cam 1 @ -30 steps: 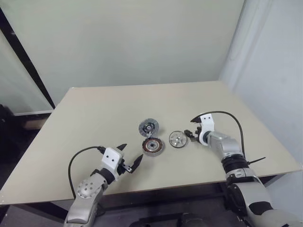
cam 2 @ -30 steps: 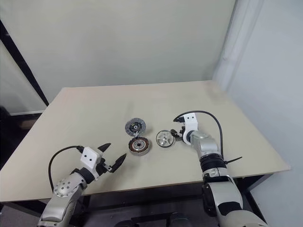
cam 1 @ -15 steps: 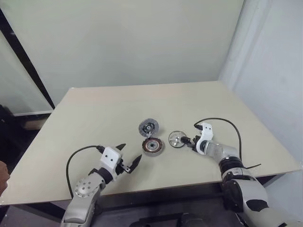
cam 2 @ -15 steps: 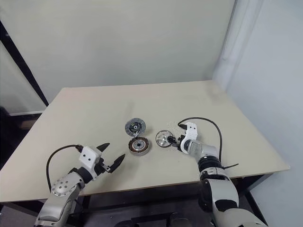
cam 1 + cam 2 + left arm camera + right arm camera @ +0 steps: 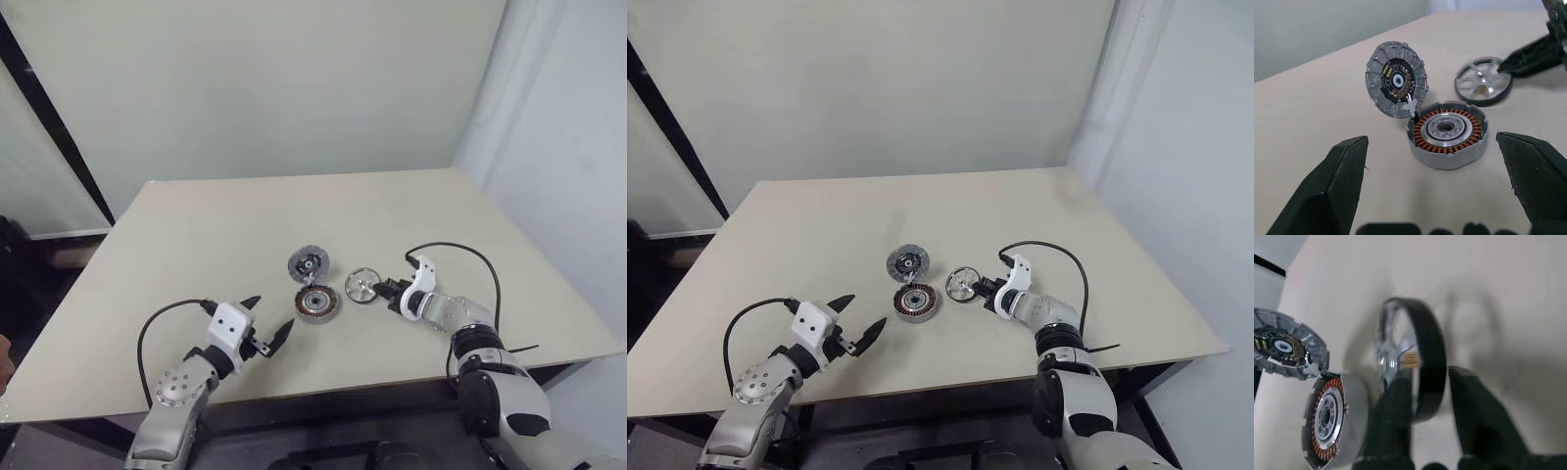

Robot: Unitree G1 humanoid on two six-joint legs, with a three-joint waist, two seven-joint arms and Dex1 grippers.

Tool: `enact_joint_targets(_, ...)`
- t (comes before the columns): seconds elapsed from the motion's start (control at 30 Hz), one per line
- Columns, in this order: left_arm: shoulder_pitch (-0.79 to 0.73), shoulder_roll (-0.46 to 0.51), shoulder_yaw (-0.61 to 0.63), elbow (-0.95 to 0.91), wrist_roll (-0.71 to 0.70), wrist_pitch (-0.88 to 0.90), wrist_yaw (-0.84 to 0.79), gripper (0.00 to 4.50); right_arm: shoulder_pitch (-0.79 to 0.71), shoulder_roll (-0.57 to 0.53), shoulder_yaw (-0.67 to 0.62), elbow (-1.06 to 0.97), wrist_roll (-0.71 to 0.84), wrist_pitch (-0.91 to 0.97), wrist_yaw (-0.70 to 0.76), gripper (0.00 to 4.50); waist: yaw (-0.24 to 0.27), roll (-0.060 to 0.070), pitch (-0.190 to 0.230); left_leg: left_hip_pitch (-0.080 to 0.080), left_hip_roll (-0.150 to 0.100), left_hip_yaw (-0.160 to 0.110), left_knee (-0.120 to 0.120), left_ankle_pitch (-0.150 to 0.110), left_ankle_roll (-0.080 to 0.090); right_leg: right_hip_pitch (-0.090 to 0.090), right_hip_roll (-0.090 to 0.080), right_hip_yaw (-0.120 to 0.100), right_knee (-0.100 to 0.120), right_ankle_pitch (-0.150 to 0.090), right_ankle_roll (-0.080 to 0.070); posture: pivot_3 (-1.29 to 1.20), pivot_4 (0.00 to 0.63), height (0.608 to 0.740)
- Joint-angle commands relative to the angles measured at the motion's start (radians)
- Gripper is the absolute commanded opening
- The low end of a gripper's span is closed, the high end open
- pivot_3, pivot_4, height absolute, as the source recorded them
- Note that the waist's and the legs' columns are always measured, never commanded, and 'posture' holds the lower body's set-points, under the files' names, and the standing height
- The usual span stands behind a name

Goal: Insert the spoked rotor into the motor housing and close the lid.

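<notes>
My right gripper (image 5: 1432, 401) pinches the spoked rotor's (image 5: 360, 286) rim, at three o'clock of the motor housing (image 5: 317, 304); thin edge-grip, it could twist free. Left gripper (image 5: 266, 325) gapes idle.

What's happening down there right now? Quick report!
Right tool pinching the spoked rotor by its rim. Left tool open, idle. Motor housing uncovered, lid propped beside it. Path clear.

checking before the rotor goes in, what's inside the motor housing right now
Inside the motor housing sits a ring of copper-brown windings around a silvery centre with a dark hole. Nothing else lies in it; the spoked rotor is outside, beside it. The housing's floor beneath the windings is covered.
</notes>
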Motion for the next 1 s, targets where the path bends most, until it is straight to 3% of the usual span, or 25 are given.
enact_joint_targets(0.03, -0.017, 0.004, 0.001, -0.031, -0.001, -0.009, -0.003, 4.50, -0.015, -0.004, -0.023, -0.047, 0.036, -0.002, -0.020, 0.33, 0.000, 0.000, 0.000, 0.000, 0.000, 0.000, 0.000, 0.000, 0.000, 0.000, 0.000, 0.000, 0.000, 0.000, 0.000, 0.00, 0.000, 0.740)
enact_joint_targets(0.33, -0.024, 0.002, 0.000, -0.022, -0.003, -0.011, -0.005, 4.50, -0.024, 0.031, -0.084, -0.197, 0.169, 0.133, -0.022, 0.33, 0.000, 0.000, 0.000, 0.000, 0.000, 0.000, 0.000, 0.000, 0.000, -0.001, 0.000, 0.000, 0.000, 0.000, 0.000, 0.00, 0.000, 0.740)
enact_joint_targets(0.67, -0.037, -0.006, -0.008, -0.012, -0.004, -0.009, -0.006, 4.50, 0.086, 0.118, 0.033, -0.478, 0.223, 0.382, -0.049, 0.33, 0.001, 0.000, 0.000, -0.001, 0.001, -0.001, -0.001, 0.000, 0.000, -0.001, 0.001, 0.000, 0.000, 0.000, 0.000, 0.00, 0.000, 0.740)
enact_joint_targets(1.0, -0.031, -0.011, -0.008, -0.012, -0.003, -0.013, -0.004, 4.50, 0.101, 0.182, 0.082, -0.468, 0.189, 0.360, -0.086, 0.33, 0.001, 0.000, 0.000, -0.001, 0.001, -0.001, -0.001, 0.000, 0.000, -0.001, 0.001, 0.000, -0.001, 0.000, 0.000, 0.00, 0.000, 0.740)
